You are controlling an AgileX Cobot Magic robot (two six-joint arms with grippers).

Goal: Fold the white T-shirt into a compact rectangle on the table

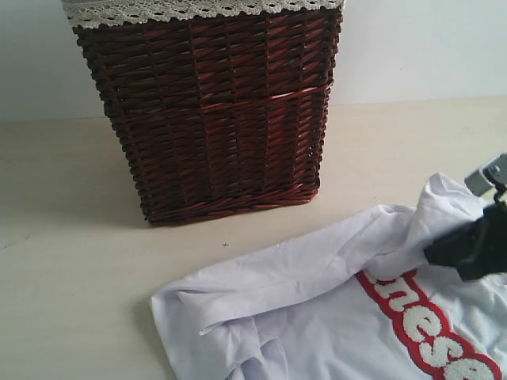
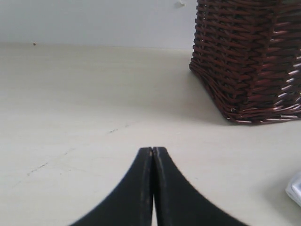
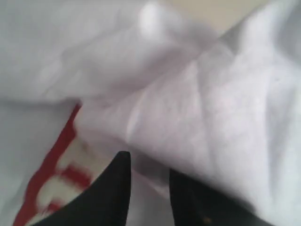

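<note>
1. Right gripper (image 3: pixel 148 165) has its black fingers parted by a narrow gap, with the tips down on a raised fold of the white T-shirt (image 1: pixel 317 324); I cannot tell whether cloth is caught between them
2. Left gripper (image 2: pixel 153 150) is pressed together and empty, well above the bare table (image 2: pixel 70 108)
3. White T-shirt lies crumpled on the table, near the wicker basket (image 1: pixel 214 111) but apart from it, red-edged lettering (image 1: pixel 428 336) facing up

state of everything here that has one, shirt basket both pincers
white T-shirt, partly folded, rumpled, lying on the table
wicker basket, upright, lace lining over rim
left pincer, shut, empty, over the table
right pincer, open, tips at a shirt fold
</note>
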